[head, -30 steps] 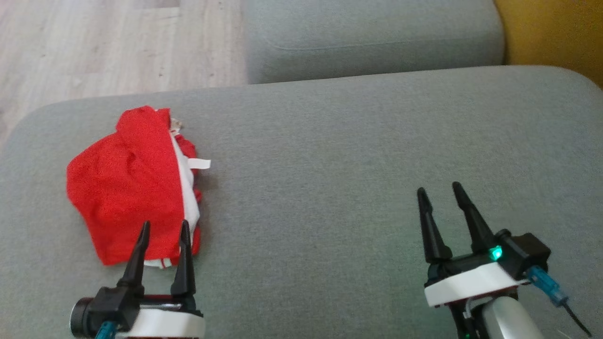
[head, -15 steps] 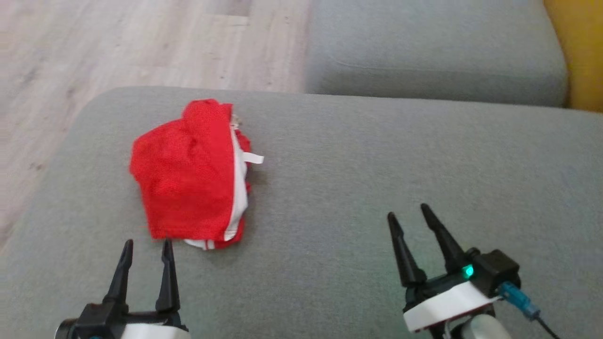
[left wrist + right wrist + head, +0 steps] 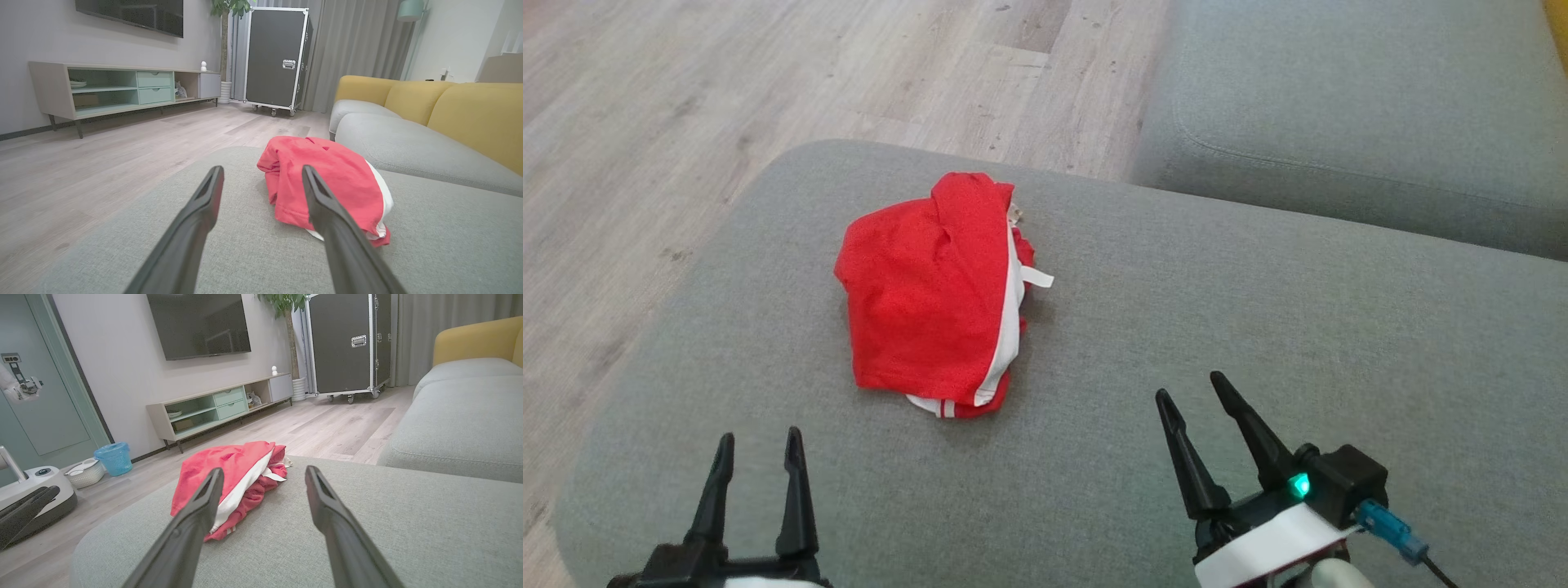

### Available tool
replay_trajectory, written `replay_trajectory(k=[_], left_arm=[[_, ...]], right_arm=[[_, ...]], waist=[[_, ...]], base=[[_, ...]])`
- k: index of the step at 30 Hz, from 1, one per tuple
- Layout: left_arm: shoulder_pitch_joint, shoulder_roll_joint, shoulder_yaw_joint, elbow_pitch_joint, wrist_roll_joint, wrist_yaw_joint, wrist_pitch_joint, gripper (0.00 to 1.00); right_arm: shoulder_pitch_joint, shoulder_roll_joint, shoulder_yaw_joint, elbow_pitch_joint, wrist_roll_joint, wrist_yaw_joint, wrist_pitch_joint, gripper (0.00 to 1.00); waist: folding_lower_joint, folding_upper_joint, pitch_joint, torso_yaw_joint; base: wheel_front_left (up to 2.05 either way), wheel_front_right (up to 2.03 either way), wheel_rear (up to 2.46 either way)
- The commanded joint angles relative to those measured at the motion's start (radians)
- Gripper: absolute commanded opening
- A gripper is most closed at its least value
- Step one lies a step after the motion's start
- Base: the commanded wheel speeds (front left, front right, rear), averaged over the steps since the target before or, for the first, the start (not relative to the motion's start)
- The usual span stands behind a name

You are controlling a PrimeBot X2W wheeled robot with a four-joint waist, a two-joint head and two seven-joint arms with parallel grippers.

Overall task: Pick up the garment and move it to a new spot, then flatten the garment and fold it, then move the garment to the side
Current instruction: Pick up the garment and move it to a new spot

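Garment (image 3: 931, 318) lies bunched near left edge of cushion (image 3: 1258, 327); left fingers (image 3: 795, 498), right fingers (image 3: 1186, 457) spread; open room rightward.

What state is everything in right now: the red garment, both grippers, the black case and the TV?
red garment: bunched in a loose heap on the grey cushion, not flattened, not held.
left gripper: fingers open, empty, short of the garment.
right gripper: fingers open, empty, above bare cushion.
black case: shut, standing upright.
TV: screen dark.
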Motion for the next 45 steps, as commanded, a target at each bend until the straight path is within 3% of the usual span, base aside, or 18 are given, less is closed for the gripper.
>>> replay_trajectory(k=[1,10,14,18,19,21,22,28,33,38,45], left_arm=[[-0.035,-0.001,0.035,-0.038,0.007,-0.004,-0.010,1.00],[-0.072,0.021,0.062,-0.044,0.018,-0.016,-0.010,1.00],[-0.162,0.084,0.042,-0.021,0.028,-0.028,-0.010,1.00],[-0.301,0.185,-0.021,0.057,0.023,-0.035,0.027,1.00],[-0.301,0.185,-0.021,0.057,0.023,-0.035,0.027,1.00],[-0.424,0.278,-0.148,0.123,-0.049,-0.037,0.141,1.00],[-0.424,0.278,-0.148,0.123,-0.049,-0.037,0.141,1.00],[-0.656,0.451,-0.385,0.174,-0.328,-0.037,0.352,1.00],[-0.786,0.546,-0.530,0.196,-0.505,-0.037,0.461,1.00],[-0.881,0.603,-0.630,0.250,-0.598,-0.037,0.516,1.00],[-0.944,0.617,-0.725,0.346,-0.700,-0.037,0.568,1.00]], right_arm=[[-0.018,-0.005,0.022,-0.028,0.007,-0.001,-0.011,1.00],[-0.032,-0.005,0.021,-0.027,0.015,-0.001,-0.011,1.00],[-0.051,-0.005,0.002,-0.027,0.011,-0.001,-0.011,1.00],[-0.075,-0.005,-0.014,-0.032,-0.005,-0.001,-0.011,1.00],[-0.075,-0.005,-0.014,-0.032,-0.005,-0.001,-0.011,1.00],[-0.093,-0.005,-0.032,-0.034,-0.022,-0.001,-0.011,1.00],[-0.093,-0.005,-0.032,-0.034,-0.022,-0.001,-0.011,1.00],[-0.137,-0.005,-0.068,-0.044,-0.043,-0.001,-0.011,1.00],[-0.169,-0.005,-0.087,-0.055,-0.053,-0.001,-0.011,1.00],[-0.193,-0.005,-0.098,-0.064,-0.054,-0.001,-0.011,1.00],[-0.205,-0.005,-0.102,-0.071,-0.052,-0.001,-0.011,1.00]], waist=[[0.0001,-0.0001,0.000,0.005],[0.0001,-0.0001,0.040,-0.007],[0.0001,-0.0001,0.085,-0.029],[0.0001,-0.0001,0.143,-0.056],[0.0001,-0.0001,0.143,-0.056],[0.0001,-0.0001,0.188,-0.076],[0.0001,-0.0001,0.188,-0.076],[0.0001,-0.0001,0.283,-0.122],[0.0001,-0.0001,0.351,-0.163],[0.0001,-0.0001,0.398,-0.200],[0.0001,-0.0001,0.422,-0.232]], base=[[0.00,0.00,0.00],[0.00,0.00,0.00],[0.00,0.00,0.00],[0.00,0.00,0.00],[0.00,0.00,0.00],[0.00,0.00,0.00],[0.00,0.00,0.00],[0.00,0.00,0.00],[0.00,0.00,0.00],[0.00,0.00,0.00],[0.00,0.00,0.00]])
